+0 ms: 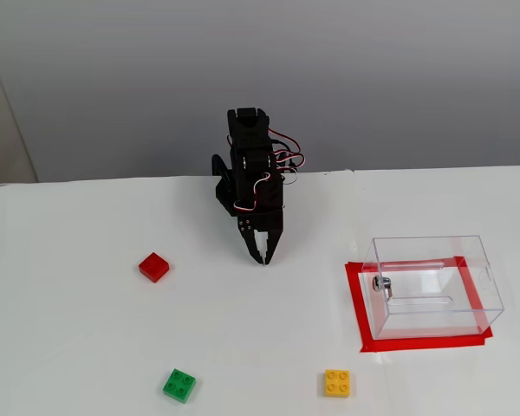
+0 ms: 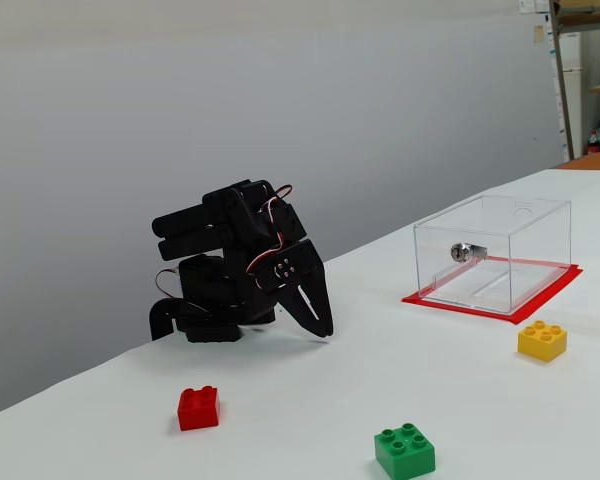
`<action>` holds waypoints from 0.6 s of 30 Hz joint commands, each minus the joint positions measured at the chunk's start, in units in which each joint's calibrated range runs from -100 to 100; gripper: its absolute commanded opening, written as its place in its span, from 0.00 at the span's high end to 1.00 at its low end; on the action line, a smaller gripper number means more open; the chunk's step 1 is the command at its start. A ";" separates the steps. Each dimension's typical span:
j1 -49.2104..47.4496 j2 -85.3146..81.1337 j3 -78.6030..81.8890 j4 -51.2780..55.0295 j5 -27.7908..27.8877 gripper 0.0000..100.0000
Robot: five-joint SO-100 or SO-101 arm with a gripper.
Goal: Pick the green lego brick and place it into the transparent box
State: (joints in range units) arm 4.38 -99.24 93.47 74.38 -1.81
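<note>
The green lego brick lies on the white table near its front edge, studs up. The transparent box stands on a red taped rectangle at the right, with a small metal fitting on one wall and nothing inside. My black gripper is folded down at the back of the table, tips close to the surface, jaws shut and holding nothing. It is well away from the green brick and from the box.
A red brick lies left of the gripper. A yellow brick sits in front of the box. The red tape frames the box's base. A grey wall rises behind the table.
</note>
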 commanded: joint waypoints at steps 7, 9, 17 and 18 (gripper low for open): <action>-0.35 -0.42 -1.70 0.38 0.24 0.98; -0.35 -0.42 -1.70 0.38 0.24 0.98; 0.24 -0.25 -1.52 -0.49 0.24 0.98; 0.24 -0.25 -1.52 -0.49 0.24 0.98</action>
State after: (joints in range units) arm 4.38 -99.24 93.47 74.38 -1.81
